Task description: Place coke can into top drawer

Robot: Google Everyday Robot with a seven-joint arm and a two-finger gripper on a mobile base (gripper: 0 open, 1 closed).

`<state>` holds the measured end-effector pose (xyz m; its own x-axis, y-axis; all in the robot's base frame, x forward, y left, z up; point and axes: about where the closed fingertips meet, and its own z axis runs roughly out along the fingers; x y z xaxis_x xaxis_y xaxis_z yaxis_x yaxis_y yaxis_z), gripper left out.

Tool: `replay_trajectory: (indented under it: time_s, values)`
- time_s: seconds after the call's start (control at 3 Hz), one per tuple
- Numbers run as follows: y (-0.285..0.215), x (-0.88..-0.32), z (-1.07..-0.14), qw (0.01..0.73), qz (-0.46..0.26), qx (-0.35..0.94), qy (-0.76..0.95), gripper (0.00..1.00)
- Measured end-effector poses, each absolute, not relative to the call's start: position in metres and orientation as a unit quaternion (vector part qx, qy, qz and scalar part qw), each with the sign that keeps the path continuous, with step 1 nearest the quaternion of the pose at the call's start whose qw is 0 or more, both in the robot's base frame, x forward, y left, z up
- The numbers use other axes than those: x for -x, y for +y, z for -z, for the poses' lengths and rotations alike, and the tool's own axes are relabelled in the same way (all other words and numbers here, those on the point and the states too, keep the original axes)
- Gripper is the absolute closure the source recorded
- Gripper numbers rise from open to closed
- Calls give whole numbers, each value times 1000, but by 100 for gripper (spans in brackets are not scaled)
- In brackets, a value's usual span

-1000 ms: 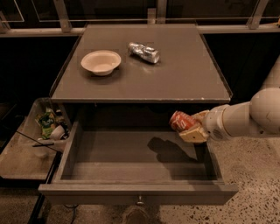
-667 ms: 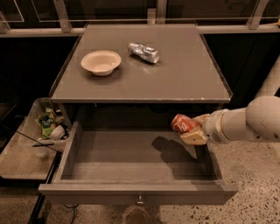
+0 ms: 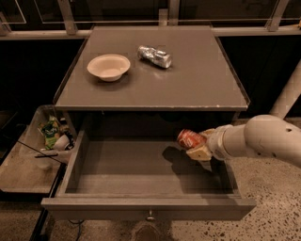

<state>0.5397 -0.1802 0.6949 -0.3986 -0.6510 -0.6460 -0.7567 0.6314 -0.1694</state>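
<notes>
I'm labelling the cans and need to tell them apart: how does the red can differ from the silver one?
The coke can is red; the silver can is crinkled and grey-metallic. The coke can is gripped by the tool over the open top drawer, near its right wall; the silver can lies loose on the cabinet top. Both are small cans, neither upright.

Speckled floor [image 3: 280,210], dark glass [image 3: 117,11] behind.

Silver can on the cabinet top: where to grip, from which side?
Probably mid-body, from above, fingers across its narrow width: the silver can lies on its side, crumpled, ends pointing left and right. The gripper holds the coke can over the open top drawer.
</notes>
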Motion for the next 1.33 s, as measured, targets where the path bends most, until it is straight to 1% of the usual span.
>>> replay_trajectory:
  time_s: [0.33, 1.0, 1.33]
  values:
    - [-158, -535, -691, 348, -82, 457, 814, 100]
    - [-97, -539, -698, 363, -107, 529, 760, 100]
    - [-97, -539, -698, 363, -107, 529, 760, 100]
